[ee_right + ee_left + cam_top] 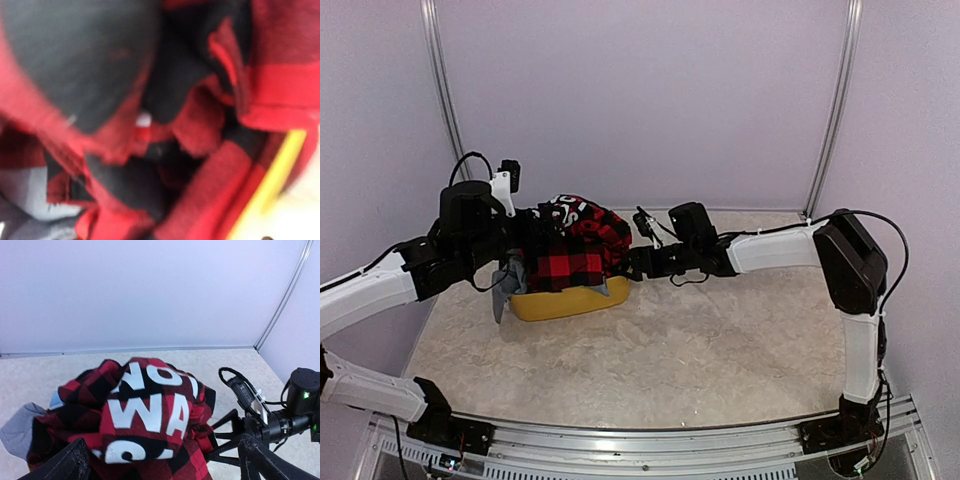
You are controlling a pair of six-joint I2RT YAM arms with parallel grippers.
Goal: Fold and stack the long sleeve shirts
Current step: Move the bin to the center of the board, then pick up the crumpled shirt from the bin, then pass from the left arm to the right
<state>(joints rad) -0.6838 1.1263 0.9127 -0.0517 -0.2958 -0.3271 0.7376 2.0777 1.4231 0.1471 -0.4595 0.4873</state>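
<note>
Atop yellow tub (565, 303), bunched red-black flannel (565, 258)

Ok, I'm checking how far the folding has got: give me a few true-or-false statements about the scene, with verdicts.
The red-and-black flannel lies flat on the table. False: it is heaped in the yellow tub.
White letters show on the flannel. True.
The left claw is shut. False: its fingers stand wide apart, flannel between them.
The right claw is at the heap's right side. True.
</note>
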